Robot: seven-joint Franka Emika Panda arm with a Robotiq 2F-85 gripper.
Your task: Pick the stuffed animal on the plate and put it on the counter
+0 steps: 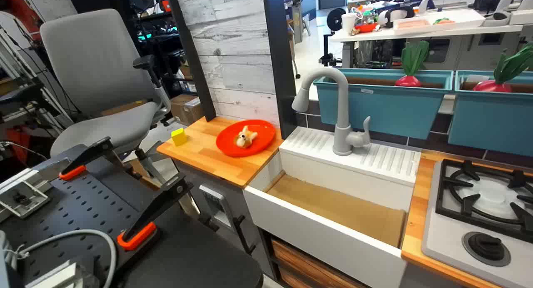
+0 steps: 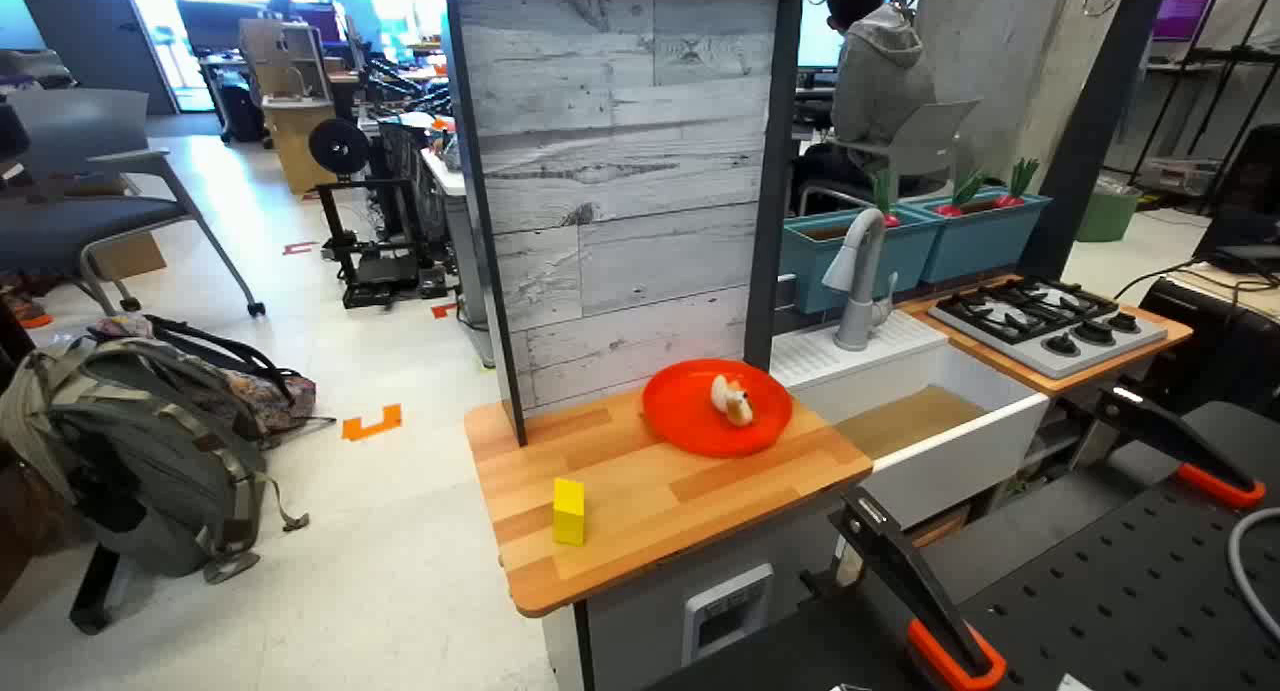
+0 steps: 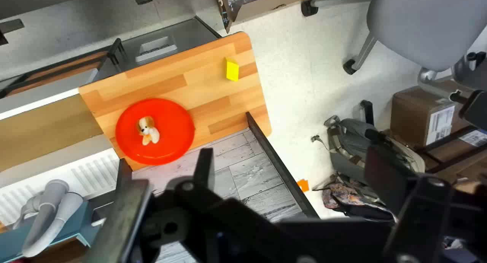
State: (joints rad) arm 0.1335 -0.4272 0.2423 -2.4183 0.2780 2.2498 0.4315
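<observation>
- Juts into the wrist view from the bottom edge with the gripper (image 3: 292, 153), dark and blurred across the lower middle and lower right; points toward the top of the frame, well apart from the counter (image 3: 205, 91).
- Spread wide at the fingers (image 3: 205, 166), with wall panel (image 3: 262, 179), pale floor (image 3: 296, 103) and backpack (image 3: 348, 131) showing through the gap.
- At the lower left of an exterior view, fills the foreground with a black perforated board (image 1: 100, 204) bearing black clamps (image 1: 154, 209) with orange ends.
- Behind that, on the light brown counter, has a yellow block (image 2: 568, 511) standing upright, just below and left of centre in an exterior view.
- Well apart from the block, holds the orange-red plate (image 2: 685, 421), bearing near its middle the stuffed animal (image 2: 733, 399), white and tan; places both at the left of the wrist view.
- Beside the counter, at the lower right of an exterior view, runs on to a white sink (image 1: 329, 244), backed by a grey faucet (image 1: 342, 113), then to a stove top (image 1: 487, 194).
- Farther back, at upper right, shows teal planters (image 1: 383, 106) with radishes (image 1: 409, 80); at upper left, a grey chair (image 1: 89, 67).
- Farthest, at the upper right of an exterior view, includes a seated person (image 2: 885, 81), turned away.
</observation>
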